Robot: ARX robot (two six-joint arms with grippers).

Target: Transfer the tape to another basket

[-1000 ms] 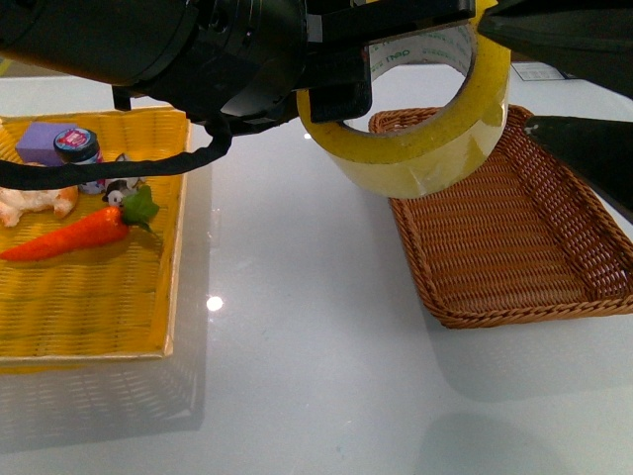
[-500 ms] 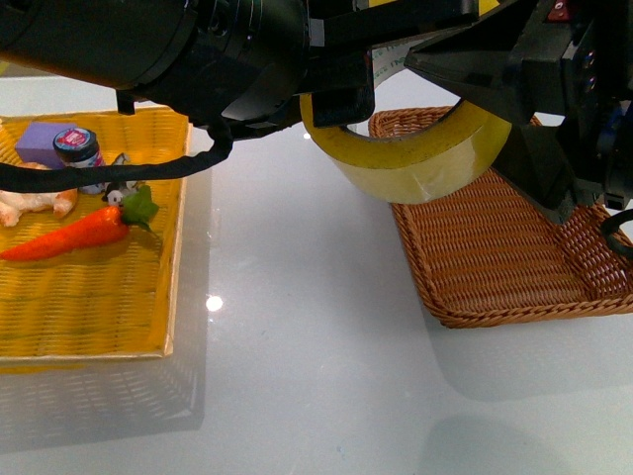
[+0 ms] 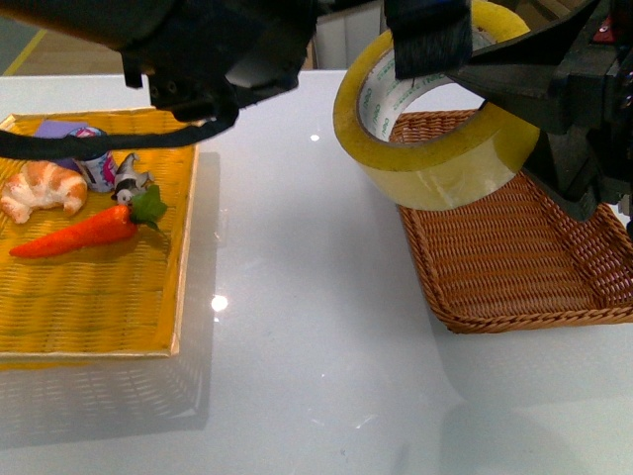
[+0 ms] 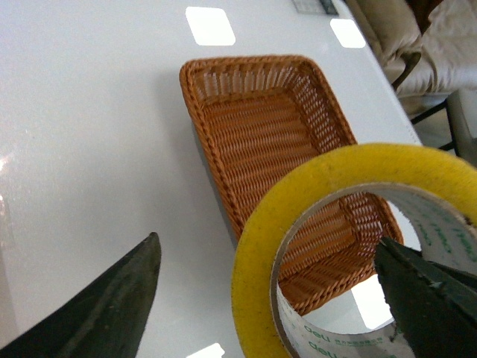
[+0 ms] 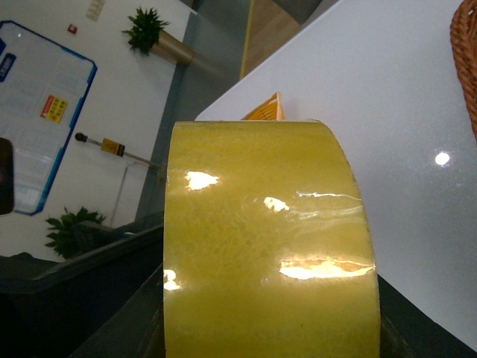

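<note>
The tape (image 3: 435, 134), a wide yellowish roll with a white printed core, hangs in the air over the far left corner of the brown wicker basket (image 3: 514, 252). My right gripper (image 3: 539, 129) comes in from the right and is shut on the roll; in the right wrist view its dark fingers flank the roll (image 5: 268, 246). My left gripper (image 4: 266, 242) is open, with its fingers (image 4: 104, 306) spread wide on either side of the tape (image 4: 257, 246) and not touching it. The basket (image 4: 261, 127) lies below, with nothing in it.
A flat yellow woven tray (image 3: 89, 307) at the left holds a croissant (image 3: 45, 188), a toy carrot (image 3: 84, 233), a small jar (image 3: 94, 163) and a purple block (image 3: 59, 129). The glossy white table (image 3: 297, 327) lies between tray and basket.
The left arm has hardly moved, but more of the croissant shows. The tape has shifted a little right, now held by the right gripper, which came in from the right.
</note>
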